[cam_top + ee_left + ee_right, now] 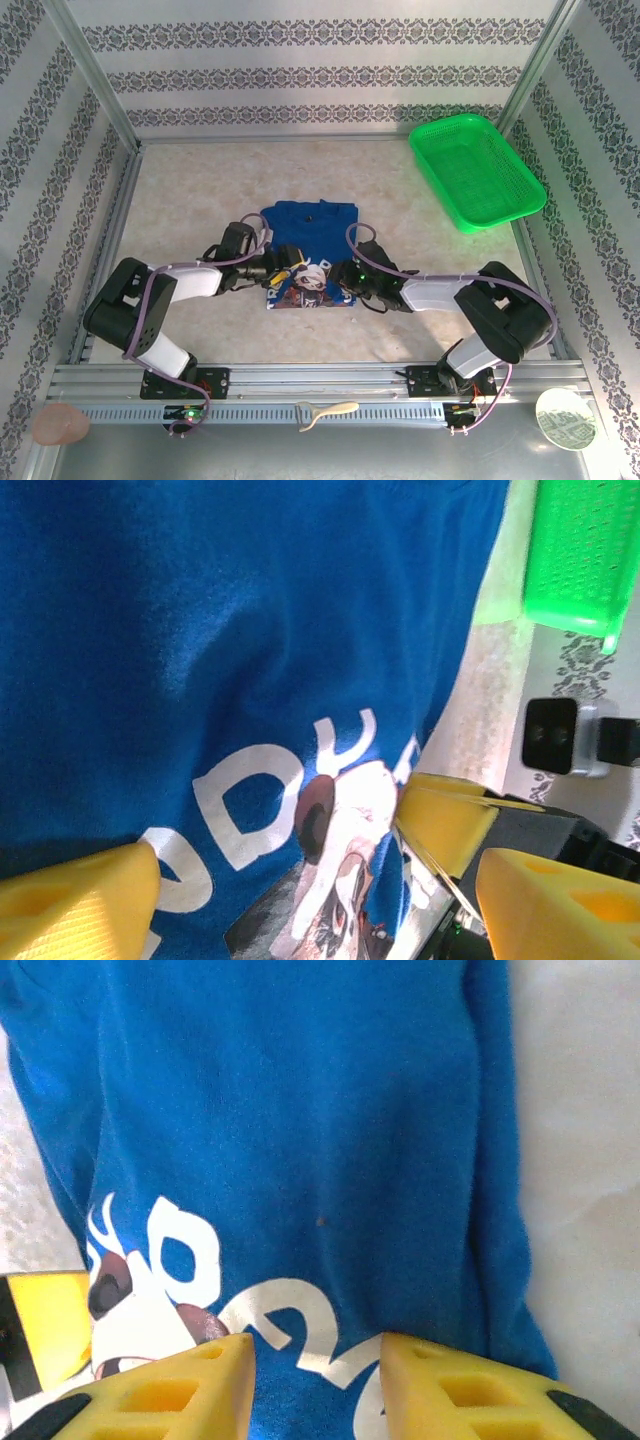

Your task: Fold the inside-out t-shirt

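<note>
Well, the royal-blue cotton t-shirt with white lettering lay folded mid-way across the pale table. At its near edge the left gripper gaped wide. The right gripper stood half-closed over cloth; I couldn't tell whether it pinched.

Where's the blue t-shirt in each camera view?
Top external: t-shirt at the centre of the table.
Left wrist: t-shirt covers left and centre.
Right wrist: t-shirt covers the middle, top to bottom.
Shared landmark: its white-lettered print.
</note>
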`<state>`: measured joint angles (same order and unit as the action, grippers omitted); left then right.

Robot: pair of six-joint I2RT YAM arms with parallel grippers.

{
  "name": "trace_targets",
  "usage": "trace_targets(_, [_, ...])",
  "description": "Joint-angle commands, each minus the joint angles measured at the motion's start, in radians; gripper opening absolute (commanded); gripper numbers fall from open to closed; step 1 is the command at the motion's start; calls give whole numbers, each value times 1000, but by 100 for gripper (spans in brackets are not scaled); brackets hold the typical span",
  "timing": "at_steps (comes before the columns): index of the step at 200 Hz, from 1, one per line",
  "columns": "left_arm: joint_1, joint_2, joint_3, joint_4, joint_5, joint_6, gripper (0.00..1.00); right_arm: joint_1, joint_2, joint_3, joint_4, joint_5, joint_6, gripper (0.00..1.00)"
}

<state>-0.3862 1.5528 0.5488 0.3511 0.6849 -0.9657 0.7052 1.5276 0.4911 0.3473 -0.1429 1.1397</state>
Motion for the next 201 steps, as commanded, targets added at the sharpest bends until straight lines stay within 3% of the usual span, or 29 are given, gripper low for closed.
trace_targets(1, [-15, -32, -120, 68, -54, -66, 83, 53, -21, -120, -6, 91, 166, 40])
trace_targets(32, [-32, -196, -238, 6, -113, -86, 85, 149, -168, -203, -90, 184, 246, 40])
trace_targets(48, [-23, -305, -199, -134, -144, -37, 91, 156, -258, -206, -140, 204, 233, 42])
trace_targets(74, [35, -408, 21, -472, -229, 162, 100, 78, -440, -103, -359, 235, 66, 47])
trace_targets(94, [134, -360, 189, -666, -279, 275, 100, -48, -497, 11, -531, 235, -119, 61])
trace_targets(109, [210, -251, 298, -768, -274, 339, 100, -143, -458, 99, -613, 232, -247, 71])
trace_targets(140, [277, 33, 480, -874, -231, 433, 100, -270, -254, 264, -652, 199, -417, 75])
trace_targets(168, [270, 192, 593, -907, -179, 448, 100, -288, -65, 397, -650, 156, -463, 76])
trace_targets(201, [235, 247, 630, -913, -185, 443, 100, -267, 88, 489, -649, 144, -454, 76])
